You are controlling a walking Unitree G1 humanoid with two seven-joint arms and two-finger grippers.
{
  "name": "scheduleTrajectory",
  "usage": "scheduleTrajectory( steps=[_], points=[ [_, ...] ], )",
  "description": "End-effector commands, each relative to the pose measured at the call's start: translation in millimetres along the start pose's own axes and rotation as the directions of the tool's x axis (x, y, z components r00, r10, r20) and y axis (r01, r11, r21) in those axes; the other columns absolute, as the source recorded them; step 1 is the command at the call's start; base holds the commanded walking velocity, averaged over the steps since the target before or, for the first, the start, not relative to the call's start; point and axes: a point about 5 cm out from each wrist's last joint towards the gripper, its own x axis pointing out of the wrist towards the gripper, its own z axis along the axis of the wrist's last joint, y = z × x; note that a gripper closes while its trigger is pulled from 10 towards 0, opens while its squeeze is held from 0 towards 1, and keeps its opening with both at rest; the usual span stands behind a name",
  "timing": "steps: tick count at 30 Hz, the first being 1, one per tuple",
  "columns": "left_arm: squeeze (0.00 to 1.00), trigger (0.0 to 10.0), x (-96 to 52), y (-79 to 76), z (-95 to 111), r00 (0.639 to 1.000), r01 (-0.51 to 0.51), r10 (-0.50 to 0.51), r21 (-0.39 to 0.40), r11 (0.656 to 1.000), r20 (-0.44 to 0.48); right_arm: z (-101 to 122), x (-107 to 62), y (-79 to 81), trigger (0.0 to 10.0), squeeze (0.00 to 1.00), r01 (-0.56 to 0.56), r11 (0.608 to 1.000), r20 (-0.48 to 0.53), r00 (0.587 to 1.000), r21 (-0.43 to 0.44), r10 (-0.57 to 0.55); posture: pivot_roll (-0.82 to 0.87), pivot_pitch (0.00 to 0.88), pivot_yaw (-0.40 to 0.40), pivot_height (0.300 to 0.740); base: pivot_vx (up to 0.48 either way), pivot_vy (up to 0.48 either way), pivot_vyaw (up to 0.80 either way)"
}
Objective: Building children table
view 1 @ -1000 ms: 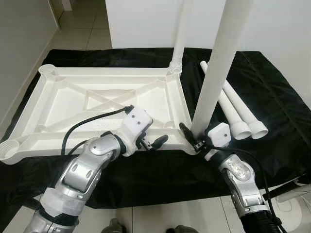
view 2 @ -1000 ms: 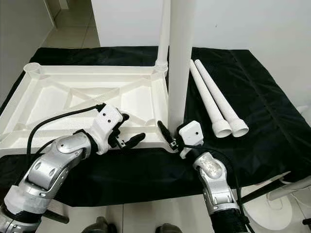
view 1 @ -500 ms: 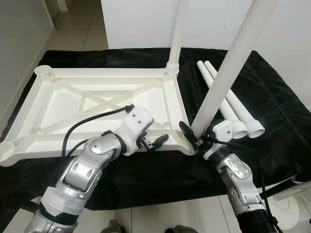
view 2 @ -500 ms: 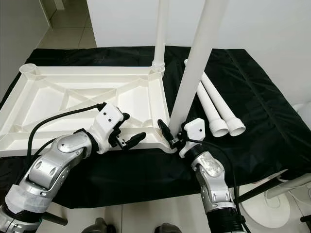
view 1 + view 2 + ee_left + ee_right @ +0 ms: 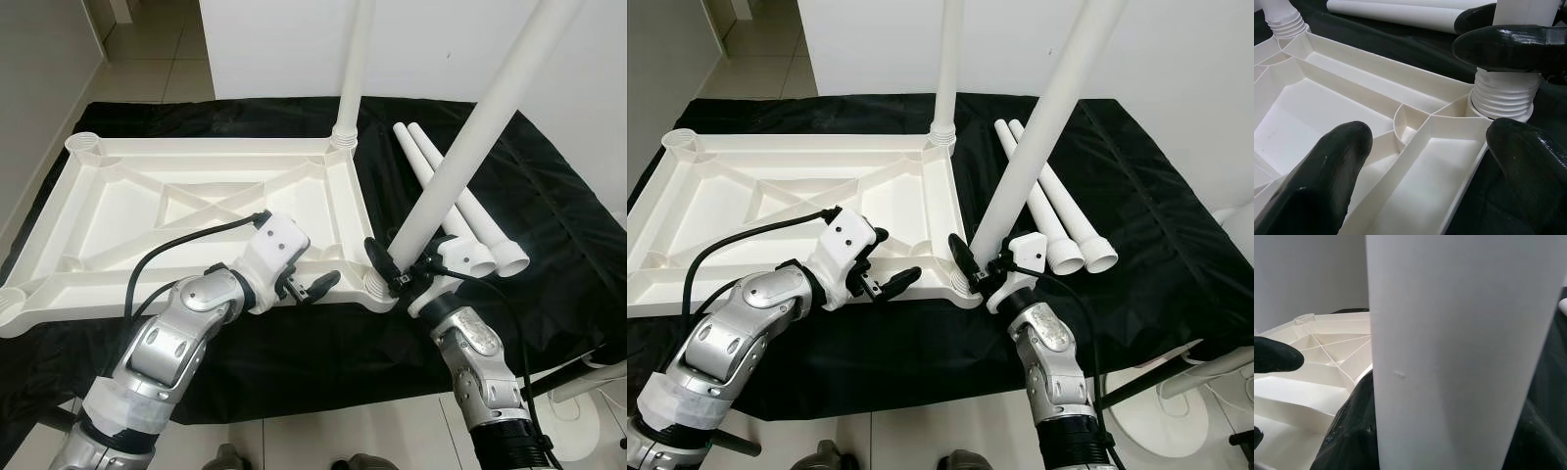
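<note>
1. Left eye view: the white plastic tabletop (image 5: 196,211) is seen lying upside down on a black cloth (image 5: 549,186), its underside ribbed with crossed braces and a round socket at each corner. A mounted leg (image 5: 351,69) stands upright in the far right socket, its top cut off by the frame. The right gripper (image 5: 397,274) is closed around a tilted leg (image 5: 470,157), whose lower end sits at the near right corner socket (image 5: 375,285); the leg leans to the right and its upper end is cut off. The left gripper (image 5: 312,284) is held with fingers apart over the near rim, just left of that corner.
2. Right eye view: two spare legs (image 5: 1048,206), smooth white tubes with flared ends, are seen lying side by side on the cloth beyond the tilted leg, which partly hides them.
3. Left wrist view: the corner socket's threaded collar is shown, with a black finger of the other gripper against it; the left fingers (image 5: 1327,171) are spread, holding nothing.
4. Right wrist view: the smooth leg hides most of the scene, and whether its thread has engaged cannot be told
</note>
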Motion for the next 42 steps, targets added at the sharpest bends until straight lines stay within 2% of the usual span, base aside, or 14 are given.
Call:
scheduleTrajectory(
  steps=[1,4,6,9,11,13,16,20,27,32,33,34,36,42],
  points=[
    [0.0,10.0,-0.1,1.1,4.9,1.0,-0.005,0.005,0.015,1.0,0.006,-33.3,-11.3,2.6,10.0,0.0,0.021,0.999,-0.161,0.987,0.029,-0.016,-0.05,0.064,0.007,0.74,0.0,0.0,0.0],
    [0.0,10.0,-0.3,1.6,5.2,1.0,-0.006,0.006,0.016,1.0,0.005,-30.1,-15.0,7.9,10.0,0.0,-0.029,0.998,-0.108,0.994,-0.06,0.022,-0.05,0.064,0.009,0.74,0.0,0.0,0.0],
    [0.0,10.0,-0.4,1.6,5.3,1.0,-0.006,0.006,0.016,1.0,0.005,-29.8,-15.6,8.7,10.0,0.0,-0.034,0.997,-0.103,0.994,-0.07,0.027,-0.05,0.064,0.009,0.74,0.0,0.0,0.0],
    [0.0,10.0,-0.9,1.8,5.4,1.0,-0.008,0.008,0.019,1.0,0.005,-29.6,-20.8,11.9,10.0,0.0,-0.062,0.985,-0.086,0.995,-0.164,0.049,-0.04,0.066,0.01,0.74,0.0,0.0,0.0],
    [0.0,10.0,-0.9,1.8,5.4,1.0,-0.008,0.008,0.019,1.0,0.005,-29.6,-20.8,11.9,10.0,0.0,-0.062,0.985,-0.086,0.995,-0.164,0.049,-0.04,0.066,0.01,0.74,0.0,0.0,0.0],
    [0.0,10.0,-1.2,2.7,5.9,1.0,-0.011,0.011,0.022,1.0,0.004,-33.7,-28.8,15.6,10.0,0.0,-0.089,0.972,-0.091,0.993,-0.219,0.071,-0.04,0.067,0.013,0.74,0.0,0.0,0.0],
    [0.0,10.0,-1.2,4.0,6.8,1.0,-0.012,0.012,0.023,1.0,0.004,-36.5,-33.2,16.9,10.0,0.0,-0.097,0.964,-0.097,0.992,-0.248,0.075,-0.04,0.067,0.019,0.74,0.0,0.0,0.0],
    [0.0,10.0,-1.2,4.5,7.2,1.0,-0.011,0.011,0.025,1.0,0.004,-38.3,-34.2,17.3,10.0,0.0,-0.103,0.957,-0.106,0.991,-0.271,0.077,-0.05,0.068,0.021,0.74,0.0,0.0,0.0],
    [0.0,10.0,-1.0,5.4,8.0,1.0,-0.007,0.007,0.03,1.0,0.004,-38.8,-31.2,21.8,10.0,0.0,-0.18,0.918,-0.14,0.98,-0.352,0.139,-0.05,0.068,0.026,0.74,0.0,0.0,0.0],
    [0.0,10.0,-1.1,5.4,8.4,1.0,-0.007,0.006,0.031,0.999,0.003,-38.1,-28.7,22.1,10.0,0.0,-0.187,0.939,-0.142,0.978,-0.29,0.152,-0.04,0.069,0.024,0.74,0.0,0.0,0.0],
    [0.0,10.0,-1.3,5.5,8.5,1.0,-0.008,0.008,0.032,0.999,0.003,-38.1,-27.9,20.1,10.0,0.0,-0.157,0.966,-0.128,0.983,-0.206,0.133,-0.04,0.068,0.02,0.74,0.0,0.0,0.0],
    [0.0,10.0,-1.3,5.5,8.5,1.0,-0.008,0.008,0.032,0.999,0.003,-38.1,-27.9,20.1,10.0,0.0,-0.157,0.966,-0.128,0.983,-0.206,0.133,-0.04,0.068,0.02,0.74,0.0,0.0,0.0],
    [0.0,10.0,-1.8,5.8,8.7,1.0,-0.013,0.013,0.031,0.999,0.003,-42.0,-30.6,14.6,10.0,0.0,-0.089,0.991,-0.105,0.991,-0.101,0.078,-0.04,0.066,0.016,0.74,0.0,0.0,0.0],
    [0.0,10.0,-2.0,5.9,8.8,1.0,-0.018,0.017,0.031,0.999,0.003,-50.5,-38.1,10.9,10.0,0.0,-0.028,0.999,-0.107,0.994,-0.044,0.023,-0.04,0.066,0.015,0.74,0.0,0.0,0.0]
  ],
)
